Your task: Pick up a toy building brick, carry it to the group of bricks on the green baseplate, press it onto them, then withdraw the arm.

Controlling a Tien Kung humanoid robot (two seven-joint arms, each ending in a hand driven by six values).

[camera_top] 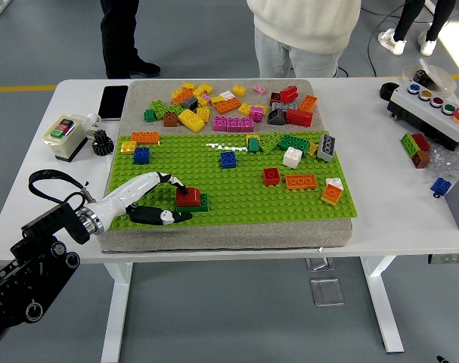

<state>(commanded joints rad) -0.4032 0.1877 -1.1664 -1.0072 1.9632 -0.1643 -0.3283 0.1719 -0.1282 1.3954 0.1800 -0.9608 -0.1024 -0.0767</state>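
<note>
A red brick (189, 196) sits on top of a dark green brick (198, 205) near the front left of the green baseplate (237, 193). My left hand (184, 203) reaches in from the lower left with its white forearm lying over the plate's front left corner. Its index fingertip (181, 187) rests on the red brick's back left. The thumb (169, 217) lies along the plate just in front of the green brick, so the hand closes around the small stack. The right arm is not visible.
Single bricks are scattered across the baseplate, among them blue (227, 159), red (271, 175) and orange (299, 181). A heap of loose bricks (229, 106) lies behind on the grey pad. A phone (113, 101), a switch box (64, 134) and a button box (433, 106) flank it. People stand at the far side.
</note>
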